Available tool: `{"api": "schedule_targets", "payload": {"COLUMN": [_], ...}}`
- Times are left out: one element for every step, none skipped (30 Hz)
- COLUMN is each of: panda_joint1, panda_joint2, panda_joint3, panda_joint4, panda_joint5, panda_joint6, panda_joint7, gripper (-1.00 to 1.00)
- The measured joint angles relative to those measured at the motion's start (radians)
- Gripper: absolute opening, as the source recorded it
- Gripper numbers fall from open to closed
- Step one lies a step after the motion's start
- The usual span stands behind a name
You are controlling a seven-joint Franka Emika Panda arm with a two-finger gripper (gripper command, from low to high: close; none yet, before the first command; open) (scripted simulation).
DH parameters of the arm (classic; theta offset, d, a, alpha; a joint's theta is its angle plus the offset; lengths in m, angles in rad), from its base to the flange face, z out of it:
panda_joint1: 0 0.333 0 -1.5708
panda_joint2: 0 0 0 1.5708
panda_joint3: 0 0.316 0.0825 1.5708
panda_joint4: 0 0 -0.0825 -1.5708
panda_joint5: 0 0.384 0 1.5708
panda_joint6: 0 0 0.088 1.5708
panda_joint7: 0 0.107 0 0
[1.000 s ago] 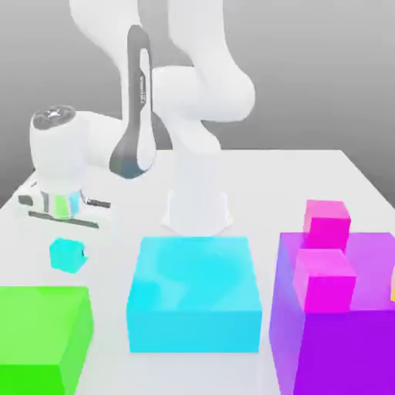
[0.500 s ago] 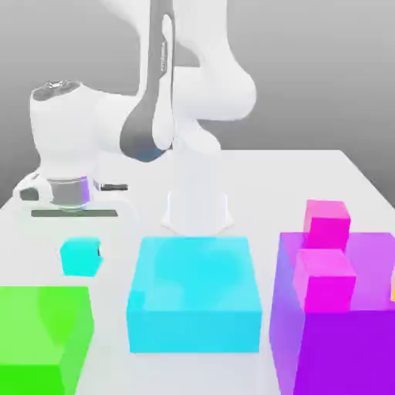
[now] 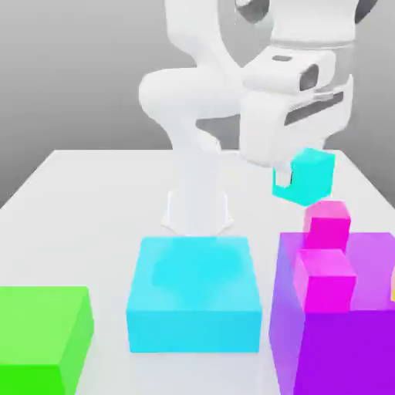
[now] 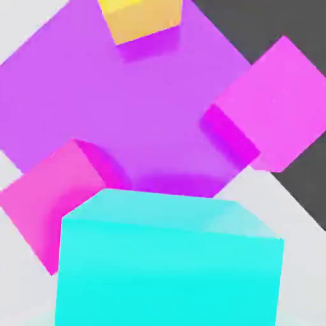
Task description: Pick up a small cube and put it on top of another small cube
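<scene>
My gripper is shut on the small cube, a plain cyan block that hangs tilted in the air at the exterior view's right. It hovers just above a small magenta cube standing on the big purple block's far left corner. A second magenta cube sits at the purple block's near corner. In the hand view the held small cube is up close, with both magenta cubes and the purple block beneath it.
A big flat cyan block lies in the middle in front of the robot base. A green block is at the exterior view's near left. An orange cube rests on the purple block.
The arm swung from the exterior view's left across to the right. The small cyan cube left the table and now hangs in the gripper above the magenta cubes.
</scene>
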Motion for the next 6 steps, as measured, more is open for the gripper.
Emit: {"api": "schedule_targets", "payload": {"panda_joint1": [0.005,0.006,0.007,0.007,0.007,0.007], "panda_joint2": [0.012,0.026,0.035,0.035,0.035,0.035], "panda_joint3": [0.006,0.011,0.014,0.014,0.014,0.014], "panda_joint4": [-0.020,-0.043,-0.058,-0.058,-0.058,-0.058], "panda_joint5": [0.001,0.002,0.002,0.002,0.002,0.002], "panda_joint6": [0.032,0.069,0.093,0.093,0.093,0.093], "panda_joint7": [0.000,0.000,0.000,0.000,0.000,0.000], "gripper": [-1.00,-1.00,1.00,1.00,1.00,1.00]}}
